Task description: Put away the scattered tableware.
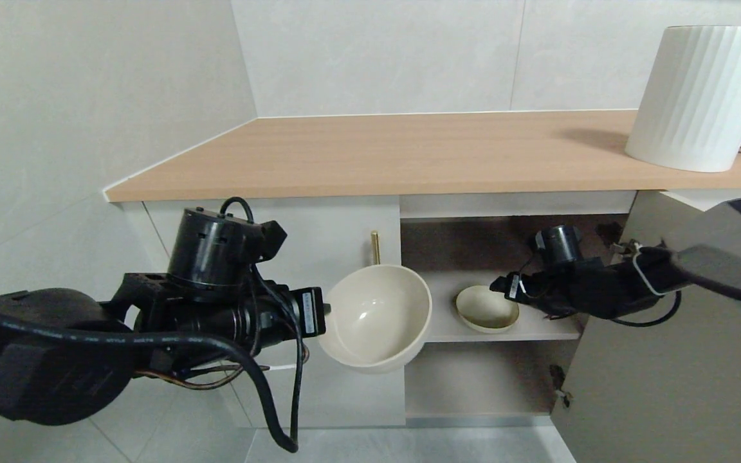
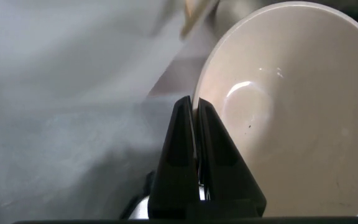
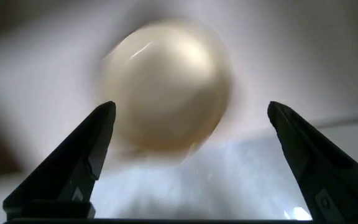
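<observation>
My left gripper (image 1: 327, 310) is shut on the rim of a large cream bowl (image 1: 377, 318), holding it tilted in front of the shut left cabinet door. In the left wrist view the fingers (image 2: 194, 124) pinch the bowl (image 2: 291, 106) at its rim. A smaller cream bowl (image 1: 487, 308) rests on the middle shelf (image 1: 538, 331) inside the open cabinet. My right gripper (image 1: 498, 287) hovers right beside that small bowl, open; the right wrist view shows the small bowl (image 3: 166, 84) just ahead between the spread fingers (image 3: 86, 155).
A wooden countertop (image 1: 377, 154) runs above the cabinet, with a white ribbed container (image 1: 702, 96) at its right end. The grey cabinet door (image 1: 673, 373) stands open to the right. A brass handle (image 1: 375, 247) is on the shut left door. A lower compartment (image 1: 480, 379) lies beneath the shelf.
</observation>
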You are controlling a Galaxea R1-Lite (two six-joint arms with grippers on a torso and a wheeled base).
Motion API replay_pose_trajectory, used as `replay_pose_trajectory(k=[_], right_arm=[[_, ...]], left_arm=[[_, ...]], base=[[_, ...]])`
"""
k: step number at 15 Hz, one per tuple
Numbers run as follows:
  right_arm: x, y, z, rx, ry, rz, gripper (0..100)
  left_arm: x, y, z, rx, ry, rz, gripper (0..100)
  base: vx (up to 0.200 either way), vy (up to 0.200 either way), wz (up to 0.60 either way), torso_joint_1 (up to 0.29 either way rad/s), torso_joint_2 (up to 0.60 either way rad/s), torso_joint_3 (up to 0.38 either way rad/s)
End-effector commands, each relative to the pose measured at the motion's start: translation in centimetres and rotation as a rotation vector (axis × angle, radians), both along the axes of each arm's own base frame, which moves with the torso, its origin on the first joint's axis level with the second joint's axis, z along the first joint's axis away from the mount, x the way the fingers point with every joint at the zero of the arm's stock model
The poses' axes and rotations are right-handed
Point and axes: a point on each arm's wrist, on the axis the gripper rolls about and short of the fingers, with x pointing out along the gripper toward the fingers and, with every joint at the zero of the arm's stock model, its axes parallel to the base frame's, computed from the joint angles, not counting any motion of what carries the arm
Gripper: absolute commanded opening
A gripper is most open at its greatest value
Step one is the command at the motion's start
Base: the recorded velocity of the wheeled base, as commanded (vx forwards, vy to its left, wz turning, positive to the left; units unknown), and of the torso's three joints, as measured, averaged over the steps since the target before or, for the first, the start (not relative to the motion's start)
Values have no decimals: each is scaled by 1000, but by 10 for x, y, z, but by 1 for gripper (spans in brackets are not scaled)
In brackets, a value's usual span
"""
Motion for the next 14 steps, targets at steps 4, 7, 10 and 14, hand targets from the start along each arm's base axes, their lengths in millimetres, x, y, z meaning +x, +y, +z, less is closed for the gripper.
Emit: replay_pose_trajectory(k=[4,7,10,14], right_arm=[[-120,42,97,23,-2,375,100],[-150,60,99,-14,53,487,100],[-159,81,80,-58,144,551,100],[-150,97,49,-97,215,557,100]], left_arm=[[-1,-26,-41,163,112,-69,0],[0,-36,-55,232,118,-63,0],[-3,-41,-56,245,112,-67,0],[-8,-46,-54,245,103,-84,0]], base=[[0,0,0,0,0,0],[0,0,0,0,0,0],[0,0,0,0,0,0],[0,0,0,0,0,0]])
